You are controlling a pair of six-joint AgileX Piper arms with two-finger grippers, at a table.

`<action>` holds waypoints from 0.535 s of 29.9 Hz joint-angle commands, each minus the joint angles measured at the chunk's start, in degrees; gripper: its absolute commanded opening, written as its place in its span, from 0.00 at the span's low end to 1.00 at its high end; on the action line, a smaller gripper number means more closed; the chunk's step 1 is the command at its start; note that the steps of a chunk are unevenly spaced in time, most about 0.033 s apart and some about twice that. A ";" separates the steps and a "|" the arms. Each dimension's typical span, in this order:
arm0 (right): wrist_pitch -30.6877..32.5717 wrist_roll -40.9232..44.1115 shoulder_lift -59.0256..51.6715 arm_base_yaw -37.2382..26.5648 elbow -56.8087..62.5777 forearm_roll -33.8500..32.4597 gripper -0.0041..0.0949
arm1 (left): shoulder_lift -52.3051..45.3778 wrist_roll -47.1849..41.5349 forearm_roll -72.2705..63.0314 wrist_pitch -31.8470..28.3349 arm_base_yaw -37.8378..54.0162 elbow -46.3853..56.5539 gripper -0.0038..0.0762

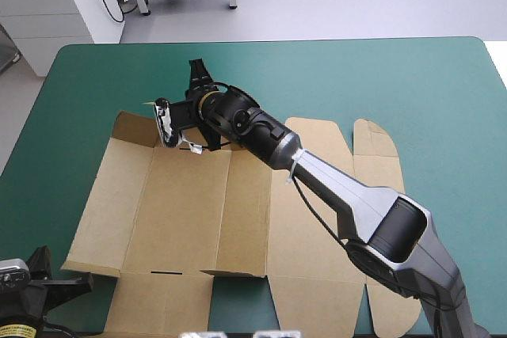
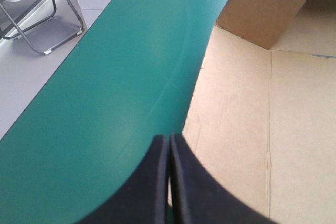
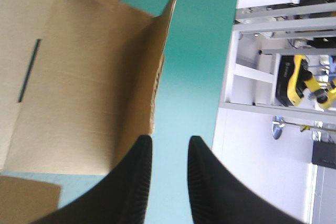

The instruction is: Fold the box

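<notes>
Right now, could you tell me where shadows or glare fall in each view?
High view: even light, no glare on the box. Left wrist view: a pale sheen along the teal-green cover, the raised flap shaded. Right wrist view: the box's upright wall lies in shade.

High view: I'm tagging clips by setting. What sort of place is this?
Probably a robot lab workbench: a table with a teal-green cover, the brown box spread on it, and the right gripper at its far edge.

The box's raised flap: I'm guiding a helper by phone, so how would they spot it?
On the teal-green table lies the brown box, opened out. At its far left corner, left of the right arm's fingers, one flap tilts up, unlike the broad panels lying flat.
</notes>
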 commanded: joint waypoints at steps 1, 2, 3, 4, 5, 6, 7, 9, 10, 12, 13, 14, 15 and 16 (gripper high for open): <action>-8.13 10.39 -4.18 -0.76 -1.58 -6.60 0.40 | 0.69 0.06 0.73 -4.14 0.11 -1.27 0.04; -8.32 12.66 -4.18 -0.90 -1.58 -7.51 0.42 | 0.69 0.06 0.73 -4.14 0.11 -1.27 0.04; -8.40 15.30 -4.18 -1.18 -1.58 -8.17 0.45 | 0.69 0.06 0.73 -4.14 0.11 -1.27 0.04; -7.87 17.67 -4.18 -1.30 -1.58 -8.44 0.47 | 0.69 0.06 0.73 -4.14 0.11 -1.27 0.04; -6.80 20.11 -4.18 -1.30 -1.58 -8.83 0.49 | 0.69 0.06 0.73 -4.14 0.11 -1.27 0.04; -5.27 22.43 -4.27 -1.30 -1.58 -9.67 0.51 | 0.69 0.06 0.73 -4.14 0.11 -1.27 0.04; -3.69 23.74 -4.38 -1.17 -1.58 -10.31 0.52 | 0.69 0.06 0.73 -4.28 0.11 -1.27 0.04; 1.37 24.35 -4.92 -0.98 -1.58 -10.46 0.50 | 0.69 0.06 0.73 -4.79 0.11 -1.27 0.04; 4.13 24.74 -5.22 -0.98 -1.58 -10.31 0.47 | 0.69 0.21 0.73 -4.80 0.11 -1.27 0.04; 9.38 27.25 -5.97 -0.93 -1.58 -9.60 0.33 | 1.29 0.21 0.73 -4.80 0.11 -1.27 0.04; 11.95 28.33 -6.28 -0.93 -1.58 -9.34 0.22 | 1.83 0.35 0.73 -4.80 0.11 -1.27 0.04; 14.35 29.32 -6.91 -0.93 -1.58 -8.95 0.10 | 2.49 0.35 0.73 -4.80 0.11 -1.27 0.04; 15.86 30.11 -7.59 -0.93 -1.58 -8.12 0.02 | 3.11 0.35 0.73 -4.69 0.11 -1.65 0.04; 17.11 31.73 -8.19 -0.93 -1.58 -7.13 0.04 | 3.96 0.35 0.53 -4.69 0.11 -2.25 0.04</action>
